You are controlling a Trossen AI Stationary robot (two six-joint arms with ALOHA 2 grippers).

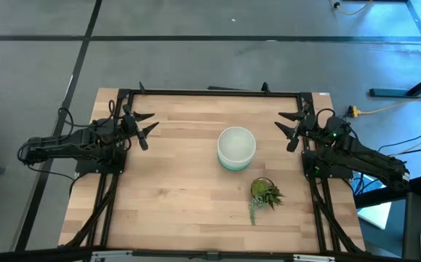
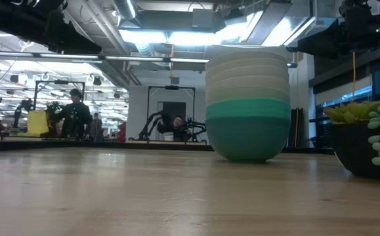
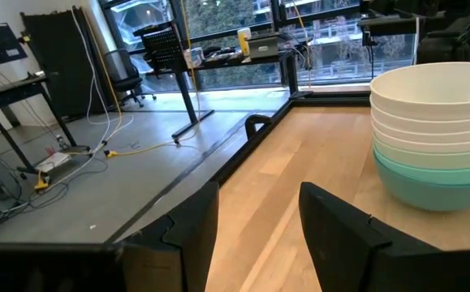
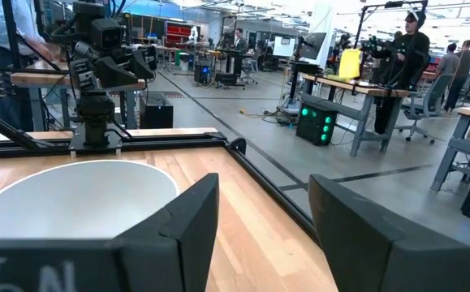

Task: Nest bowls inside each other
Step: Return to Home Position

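High view
Task item: nested stack of round smooth bowls (image 1: 236, 148), white on top with teal showing beneath, near the middle of the pale wooden table (image 1: 174, 196).
Effector, left: left gripper (image 1: 152, 122), well apart from the stack on its left; fingers spread, holding nothing.
Effector, right: right gripper (image 1: 280, 121), near the stack on its right; fingers spread, empty.
Neighbour: small spiky green plant (image 1: 265, 194), just beside the stack, not touching.
Surround: black metal frame (image 1: 210, 92) along the table's edges.

Low view
Stack (image 2: 247, 105): upright; white bands above, then pale mint, bright teal, darker teal base.
Beside it: the plant's dark pot (image 2: 360, 147), cut by the picture's edge.
Backdrop: people at workbenches (image 2: 75, 115), far beyond the stack.

Left wrist view
Fingers (image 3: 190, 235): parted; bare wood between them and the stack (image 3: 437, 130).

Right wrist view
Fingers (image 4: 186, 231): parted; the stack's white rim (image 4: 80, 195) close by.
Beyond the stack: the left arm (image 4: 97, 57) above the frame.
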